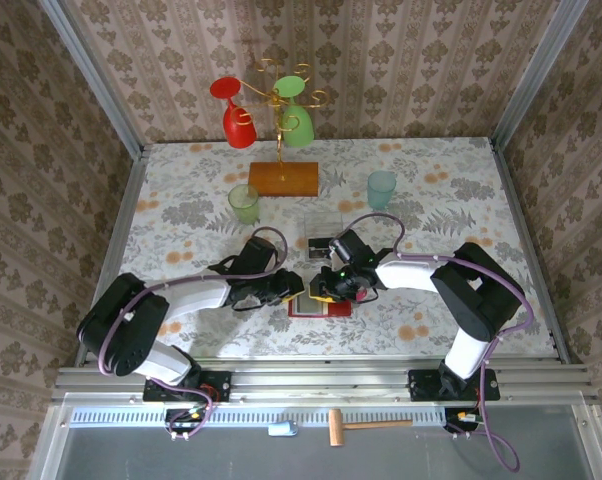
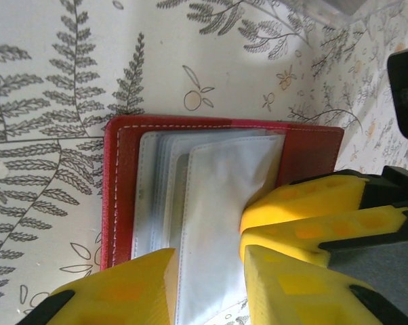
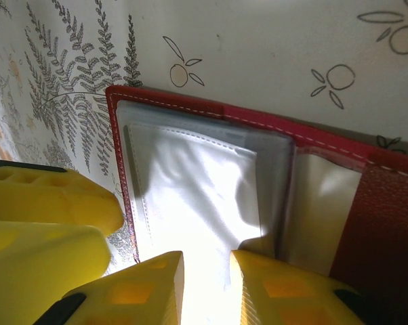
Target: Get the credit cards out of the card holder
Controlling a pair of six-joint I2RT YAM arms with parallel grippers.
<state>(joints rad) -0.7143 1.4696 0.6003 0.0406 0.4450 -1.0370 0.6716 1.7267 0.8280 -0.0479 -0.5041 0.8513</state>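
I am working on the step of getting into the pockets. The card holder point(image 1: 319, 309) is lying open on the desk point(image 1: 436, 205), near the front edge and between the two arms, and both jaws are meeting over it.

The right jaws are standing only a little apart. The top sleeve point(image 3: 190, 196) is running in between them, but they are not pinching that sleeve. The left jaws are standing partly open, wider than the right ones, above the near edge of the same stack of sleeves. As far as I can judge, they are holding nothing.

The holder is showing a red grained cover with pale stitching along its rim. Inside is a small stack of milky plastic sleeves with stitched borders, slightly fanned. The light is glaring on them, so I cannot tell whether a credit card is sitting inside.

Farther back, a small dark flat thing point(image 1: 319, 243) is lying just beside a clear box point(image 1: 328, 222). It is too small for me to name.

For the next move, I am thinking one side must pin the holder flat. The other side must find a card edge at the sleeve mouth and slide it out along the sleeve. The plastic is looking thin and slippery, so a pull upward is likely to lift the whole holder.
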